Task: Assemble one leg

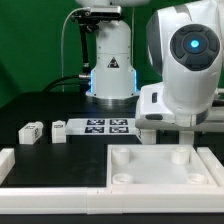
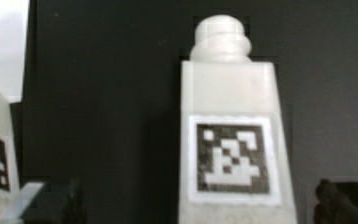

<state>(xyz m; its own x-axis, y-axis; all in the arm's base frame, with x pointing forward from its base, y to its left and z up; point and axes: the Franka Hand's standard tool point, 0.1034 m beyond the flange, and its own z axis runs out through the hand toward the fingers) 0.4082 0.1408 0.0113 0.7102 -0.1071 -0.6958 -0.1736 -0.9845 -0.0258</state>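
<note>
The leg (image 2: 226, 110), tag toward the wrist camera, between jaws of the gripper (image 2: 190, 203); jaws wide apart

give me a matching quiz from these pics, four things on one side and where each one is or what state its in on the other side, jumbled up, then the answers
Things:
1. gripper
2. leg with the tag
3. marker board
4. square panel

Places or states:
A. lies flat, carrying several tags
B. open, straddling a part
C. nearest the camera in the exterior view, with round sockets at its corners
D. between the open jaws, with a gap on each side

Pairs: 1-B, 2-D, 3-A, 4-C
</note>
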